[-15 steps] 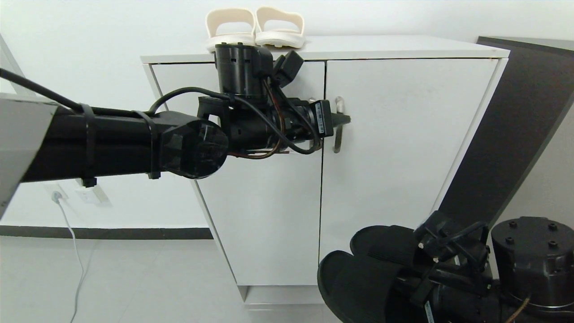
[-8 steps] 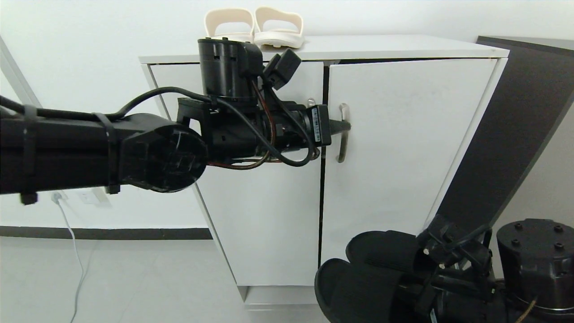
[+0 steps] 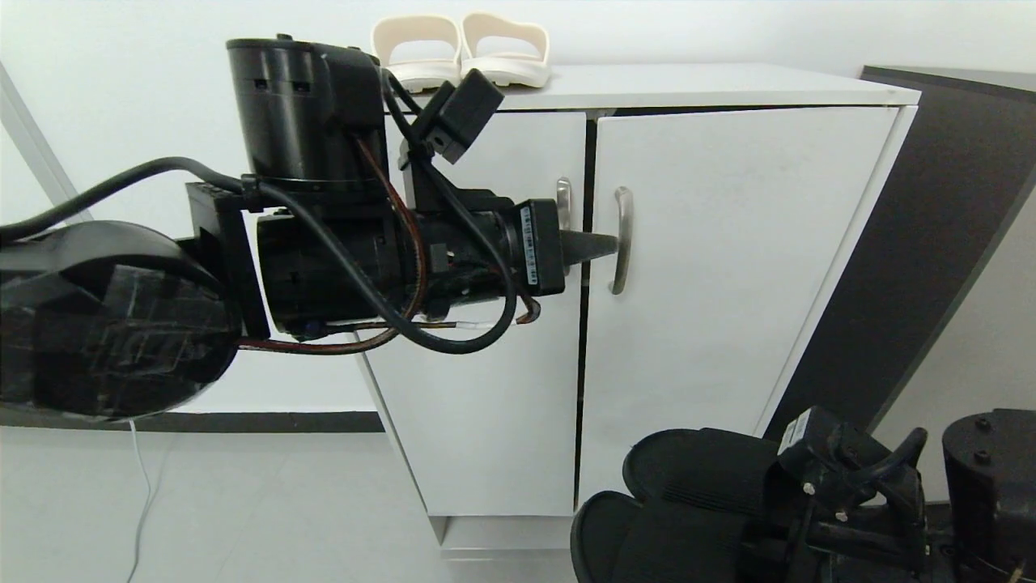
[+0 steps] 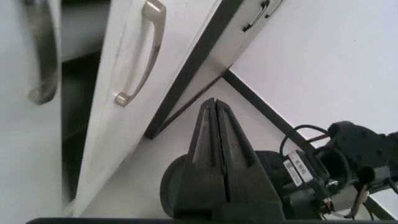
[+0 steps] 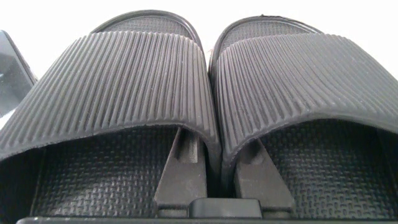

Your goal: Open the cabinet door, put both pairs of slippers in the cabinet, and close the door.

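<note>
Cabinet opening, early stage. During the preceding second the left gripper [image 3: 600, 244] drew back toward the robot. The right door [image 3: 728, 283] went with it, passing from flush with the left door [image 3: 486, 389] to slightly ajar. A dark gap [image 3: 588, 162] opened between the two doors and widened at each step. The cabinet [image 3: 728, 85] itself and the cream slippers [image 3: 461, 50] on its top kept their places.

This probably marked the first step of the task as begun but far from complete, since the gap was much too narrow to admit a slipper. Neither pair was inside yet.

The left gripper's jaws were pressed together and held nothing. In the head view their tip pointed at the middle of the right door's handle [image 3: 620, 240] and seemed to meet it. In the left wrist view the handle stood just beside the tip, with a strip of background between them, and not between the fingers. The pull so far had therefore probably been a hook or a nudge rather than a clamp. A wider swing would likely call for the fingertip to be set behind the handle again.

Lower right, the black slippers [image 3: 688, 502] hung side by side in front of the door's lower part, well apart from the gap. The right gripper [image 5: 217, 140] had one finger inside each slipper under its strap. Its jaws pinched the two adjoining inner walls together.
</note>
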Tool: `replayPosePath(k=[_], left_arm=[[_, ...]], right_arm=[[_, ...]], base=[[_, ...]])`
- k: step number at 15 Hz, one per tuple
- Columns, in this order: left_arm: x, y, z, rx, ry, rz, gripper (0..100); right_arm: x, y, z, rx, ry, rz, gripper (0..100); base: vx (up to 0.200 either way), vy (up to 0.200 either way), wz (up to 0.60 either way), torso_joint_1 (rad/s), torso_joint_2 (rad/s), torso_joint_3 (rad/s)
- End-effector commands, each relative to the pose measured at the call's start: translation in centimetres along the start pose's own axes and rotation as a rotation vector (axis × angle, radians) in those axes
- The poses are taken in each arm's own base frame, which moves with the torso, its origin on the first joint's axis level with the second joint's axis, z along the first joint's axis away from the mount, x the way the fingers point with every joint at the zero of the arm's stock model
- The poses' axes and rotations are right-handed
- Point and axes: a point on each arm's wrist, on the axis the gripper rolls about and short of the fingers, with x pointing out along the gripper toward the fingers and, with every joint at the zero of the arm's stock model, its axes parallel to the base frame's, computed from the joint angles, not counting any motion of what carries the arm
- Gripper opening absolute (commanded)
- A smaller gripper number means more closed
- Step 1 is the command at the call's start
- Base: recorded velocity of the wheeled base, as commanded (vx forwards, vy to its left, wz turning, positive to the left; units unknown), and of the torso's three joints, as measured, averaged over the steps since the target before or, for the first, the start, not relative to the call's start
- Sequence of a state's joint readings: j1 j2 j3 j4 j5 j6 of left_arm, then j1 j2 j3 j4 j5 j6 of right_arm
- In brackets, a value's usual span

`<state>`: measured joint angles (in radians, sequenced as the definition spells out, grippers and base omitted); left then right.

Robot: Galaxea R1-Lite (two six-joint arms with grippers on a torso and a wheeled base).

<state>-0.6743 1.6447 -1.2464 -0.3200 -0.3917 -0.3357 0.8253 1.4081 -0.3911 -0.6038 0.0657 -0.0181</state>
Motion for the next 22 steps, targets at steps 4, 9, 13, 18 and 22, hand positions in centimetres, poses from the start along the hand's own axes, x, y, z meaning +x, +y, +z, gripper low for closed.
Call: replayPosePath(k=[4, 9, 13, 18, 22], left_arm=[[-0.6, 1.8, 1.2, 0.008, -0.059, 0.052, 0], [1.0, 3.9, 1.6, 0.001, -0.067, 0.088, 0], [2.5, 4.6, 2.3, 0.007, -0.1, 0.13, 0], [3.7, 5.3, 2.5, 0.009, -0.106, 0.136, 0], [4.6, 5.8, 2.9, 0.013, -0.13, 0.165, 0]], right_arm=[[-0.1, 0.0, 0.0, -0.001, -0.004, 0.0, 0], [-0.1, 0.0, 0.0, 0.0, -0.002, -0.001, 0], [-0.1, 0.0, 0.0, 0.0, -0.002, -0.001, 0], [-0.1, 0.0, 0.0, -0.001, -0.004, -0.003, 0], [-0.1, 0.0, 0.0, -0.001, -0.004, -0.001, 0]], base=[[0.0, 0.0, 0.0, 0.0, 0.0, 0.0], [0.0, 0.0, 0.0, 0.0, 0.0, 0.0], [0.0, 0.0, 0.0, 0.0, 0.0, 0.0], [0.0, 0.0, 0.0, 0.0, 0.0, 0.0], [0.0, 0.0, 0.0, 0.0, 0.0, 0.0]])
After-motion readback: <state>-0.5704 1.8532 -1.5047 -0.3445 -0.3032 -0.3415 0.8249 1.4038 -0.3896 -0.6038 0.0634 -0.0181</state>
